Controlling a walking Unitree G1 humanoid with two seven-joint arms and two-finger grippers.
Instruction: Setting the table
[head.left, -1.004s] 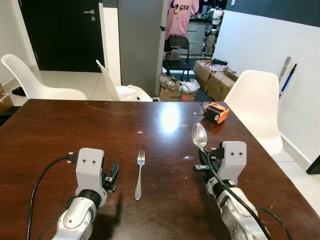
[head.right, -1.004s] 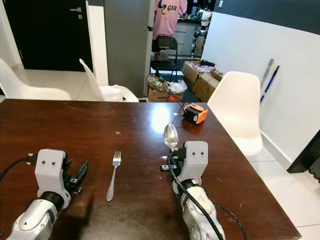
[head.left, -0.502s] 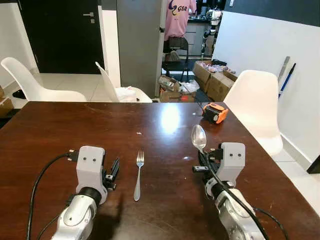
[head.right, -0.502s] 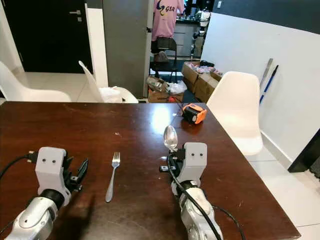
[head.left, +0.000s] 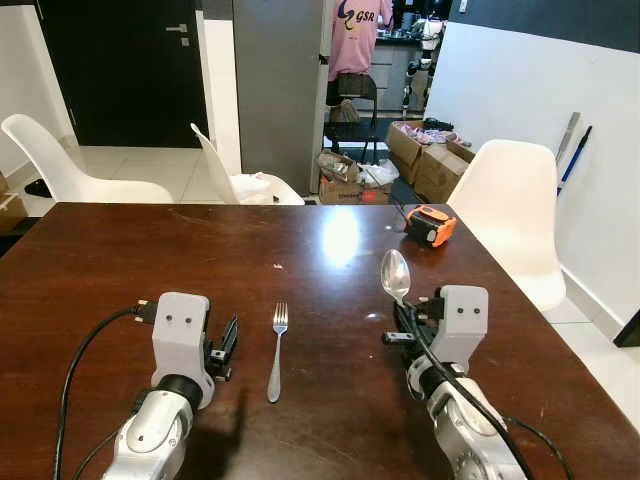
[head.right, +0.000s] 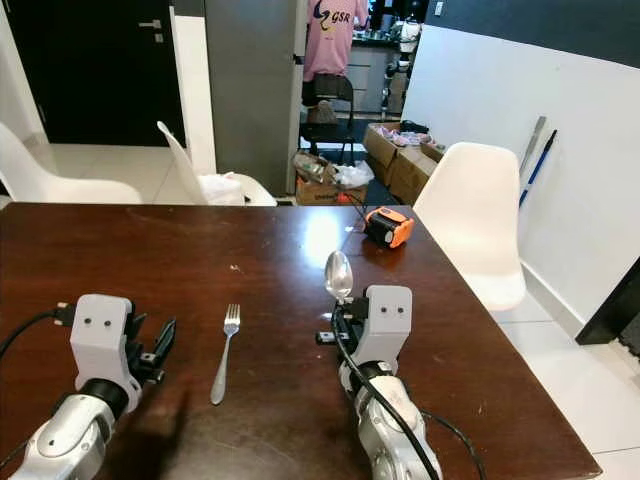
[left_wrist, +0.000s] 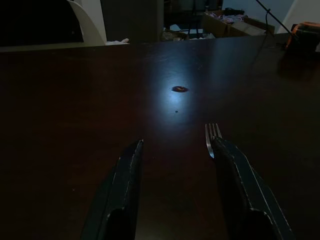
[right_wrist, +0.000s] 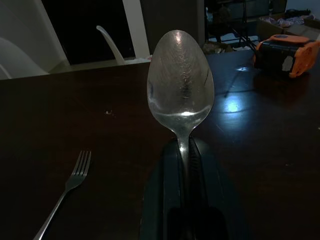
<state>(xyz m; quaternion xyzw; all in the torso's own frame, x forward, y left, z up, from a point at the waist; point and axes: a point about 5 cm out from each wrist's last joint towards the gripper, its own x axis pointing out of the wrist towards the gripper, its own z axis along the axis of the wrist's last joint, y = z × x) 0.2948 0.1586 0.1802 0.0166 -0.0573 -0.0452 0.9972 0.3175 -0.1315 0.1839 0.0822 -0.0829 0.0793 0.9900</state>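
A silver fork (head.left: 277, 349) lies on the dark wooden table (head.left: 120, 260), tines pointing away from me. My left gripper (head.left: 226, 345) rests low over the table just left of the fork; it is open with nothing between its fingers (left_wrist: 127, 185). My right gripper (head.left: 404, 318) is shut on the handle of a silver spoon (head.left: 395, 274), whose bowl stands upright above the table, right of the fork. The spoon bowl (right_wrist: 180, 80) looms close in the right wrist view, with the fork (right_wrist: 67, 192) lying off to one side.
An orange and black tape measure (head.left: 432, 225) sits near the table's far right edge. White chairs (head.left: 510, 210) stand around the table. A person in a pink shirt (head.left: 358, 35) stands far back, among cardboard boxes (head.left: 425, 160).
My right gripper has shifted the spoon slightly to the left, toward the fork. The left gripper and fork have stayed put.
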